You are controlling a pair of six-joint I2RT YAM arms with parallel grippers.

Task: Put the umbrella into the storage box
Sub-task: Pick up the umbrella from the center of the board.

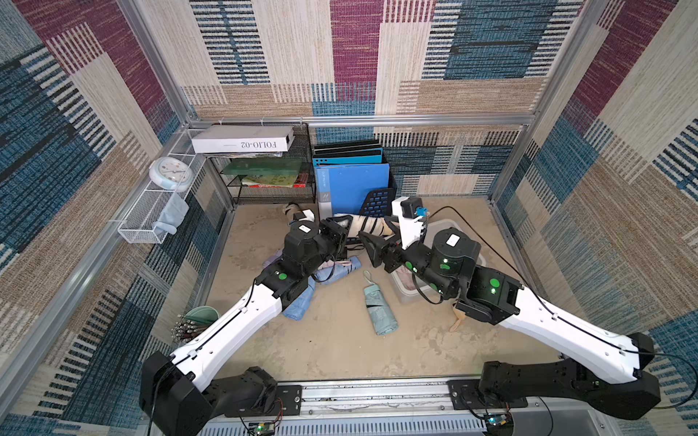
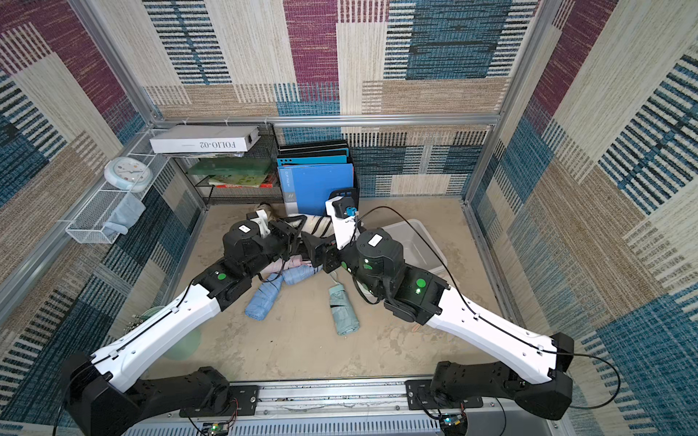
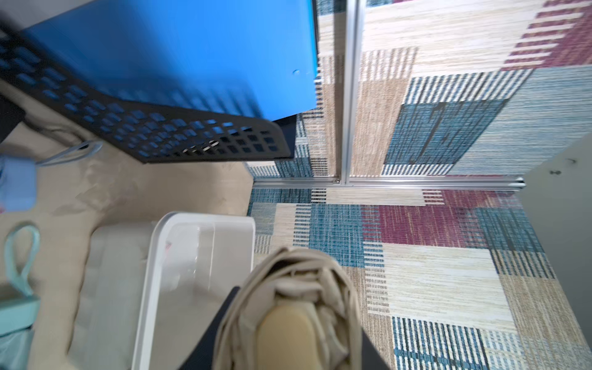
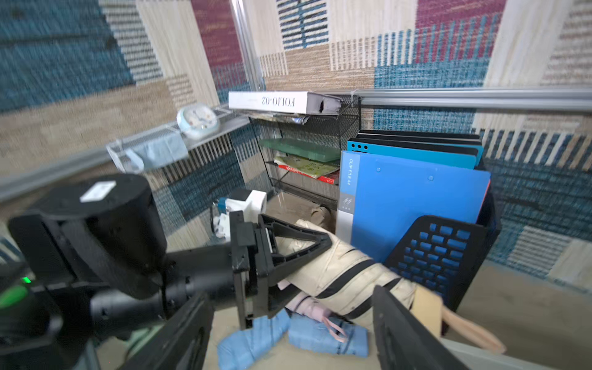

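**Item:** beige, black-striped umbrella [image 1: 362, 223].
**Location:** aloft and roughly level at 12 o'clock of the table's middle, just in front of the black file holder [image 1: 377, 202].
**Held by:** my left claw [image 4: 288, 253], pinching it near one end. The rest juts toward 3 o'clock, and the strap end is free.
**Right claw** [image 4: 293, 298]: spread wide near the strap end, gripping nothing.
**Destination:** storage box [image 2: 423, 236], on the table at 4 o'clock from the umbrella and partly under my right arm.
**Loose stock:** mint umbrella [image 1: 379, 309] and blue umbrellas [image 2: 264, 302], lying toward 6 o'clock.
**Handling note (my judgement):**
- Draw the right arm off the box first.
- Swing the umbrella toward 4 o'clock and turn its length along the box's long side.
- Sink it below the rim before unpinching, since the free end may droop and catch there.
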